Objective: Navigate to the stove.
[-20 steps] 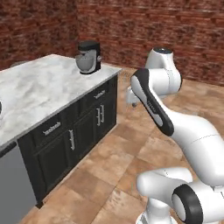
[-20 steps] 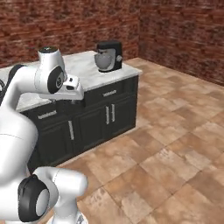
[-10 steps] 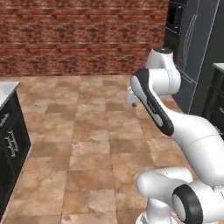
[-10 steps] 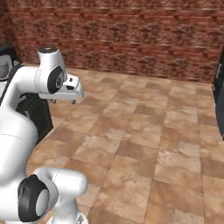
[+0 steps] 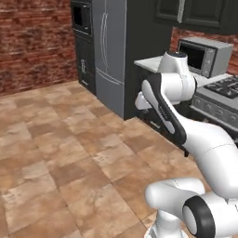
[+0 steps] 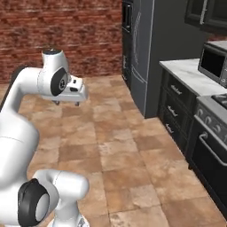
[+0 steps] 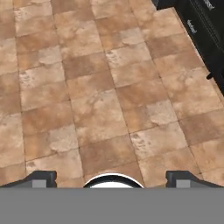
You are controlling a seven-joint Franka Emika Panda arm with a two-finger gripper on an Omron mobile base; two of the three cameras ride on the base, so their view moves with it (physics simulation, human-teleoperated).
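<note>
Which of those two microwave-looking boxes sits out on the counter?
The silver microwave beside the stove stands on the pale counter; the other, a dark oven, is built into the tall cabinet.

The stove (image 5: 218, 100) is cut off by the right edge of the left base view, its near end hidden behind the white arm. In the right base view its oven door (image 6: 212, 159) runs off the right edge. The microwave (image 6: 213, 62) is likewise cropped there.

Light was even and soft, with no hard shadows; the floor tiles (image 7: 109, 100) looked slightly blurred and grainy.
</note>
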